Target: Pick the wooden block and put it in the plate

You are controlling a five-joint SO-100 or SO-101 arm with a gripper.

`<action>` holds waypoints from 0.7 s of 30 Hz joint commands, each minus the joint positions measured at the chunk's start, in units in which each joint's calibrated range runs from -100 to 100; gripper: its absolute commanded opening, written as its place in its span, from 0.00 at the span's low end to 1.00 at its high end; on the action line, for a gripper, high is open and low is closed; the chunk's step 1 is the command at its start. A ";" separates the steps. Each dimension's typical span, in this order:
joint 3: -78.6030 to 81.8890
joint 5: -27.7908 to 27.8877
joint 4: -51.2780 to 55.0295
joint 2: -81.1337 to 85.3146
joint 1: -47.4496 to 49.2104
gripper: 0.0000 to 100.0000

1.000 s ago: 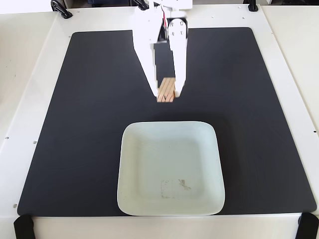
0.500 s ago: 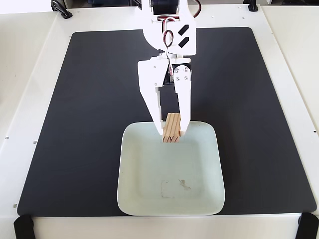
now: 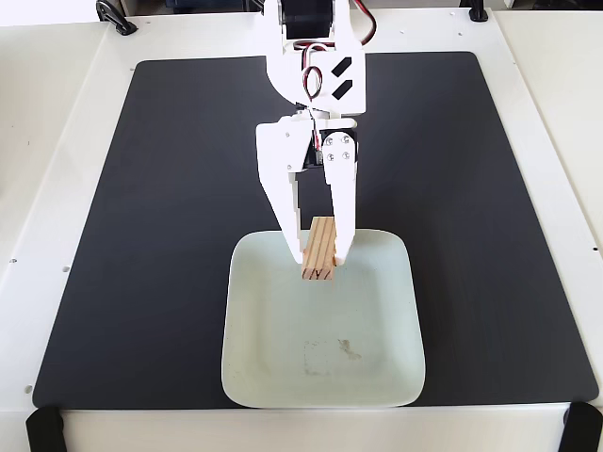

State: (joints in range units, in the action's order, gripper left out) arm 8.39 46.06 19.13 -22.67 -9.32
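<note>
Fixed view shows the pincer (image 3: 320,262) clamped on the wooden block (image 3: 319,250), one finger on each long side, with the block's end grain facing the camera. Compared with a second ago, when the block hung over the black mat (image 3: 170,207) short of the plate (image 3: 273,367), the arm has carried it forward, and it has edged slightly further in over the last half second. The block now sits above the plate's far portion, just inside the rim. Whether it touches the plate floor cannot be told. The plate holds nothing else; only a faint smudge (image 3: 345,349) marks its near half. Judged status: transport is nearly complete, release remains. The mat lies on the white tabletop (image 3: 57,113).
</note>
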 commanded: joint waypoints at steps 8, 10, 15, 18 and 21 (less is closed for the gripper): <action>-6.27 0.33 -0.53 -3.60 -3.78 0.01; -9.42 0.33 0.18 -5.89 -3.78 0.01; -13.65 0.33 0.27 -8.77 -3.22 0.01; -14.28 0.33 0.27 -9.36 -3.11 0.01; -14.28 0.33 0.18 -9.53 -3.00 0.01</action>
State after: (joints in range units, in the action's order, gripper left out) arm -3.56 46.06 19.13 -32.62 -12.70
